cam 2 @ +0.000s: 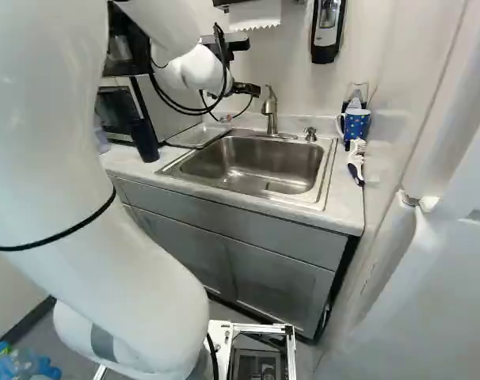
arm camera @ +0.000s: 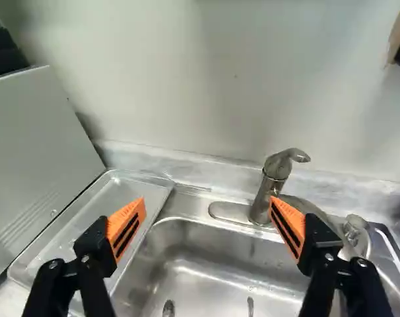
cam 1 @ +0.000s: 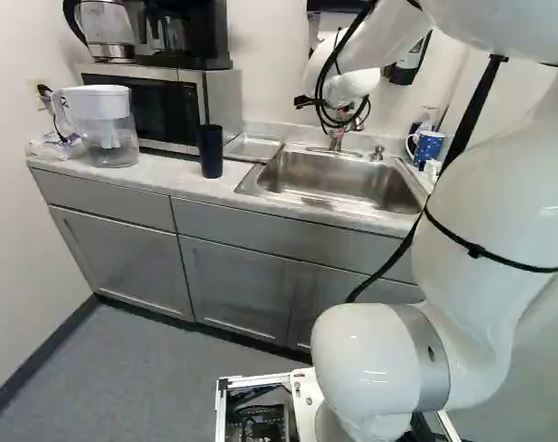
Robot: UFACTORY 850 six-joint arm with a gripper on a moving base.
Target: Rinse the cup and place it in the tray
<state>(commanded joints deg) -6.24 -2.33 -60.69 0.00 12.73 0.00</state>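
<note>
The white arm (cam 2: 204,70) reaches over the table (cam 2: 347,207), toward the back wall. At its end, the black gripper (cam 2: 244,101) hangs up over the back part of the sink (arm camera: 216,264). Its jaws are wide apart, with an orange pad (arm camera: 126,228) on each one, and they hold nothing. In the wrist view the faucet (arm camera: 261,198) stands ahead, partly behind one of the jaws. I can't tell how near they are to it.

A tall dark cup (cam 1: 210,150) stands up on the table, just outside the clear, flat tray (arm camera: 121,195). The tray lies between the sink and the microwave (cam 1: 173,110). On the other side of the sink is a blue mug (cam 2: 356,125) with white dots. I can't tell which of these two is the cup to rinse. A white and dark brush (cam 2: 356,162) lies near the mug.

At the left of the left base view, a water pitcher (cam 1: 110,129) with a white top stands beside the microwave. A kettle (cam 1: 107,29) and a black coffee maker (cam 1: 182,37) sit on top of the microwave. A soap box (cam 2: 328,30) hangs on the wall.
</note>
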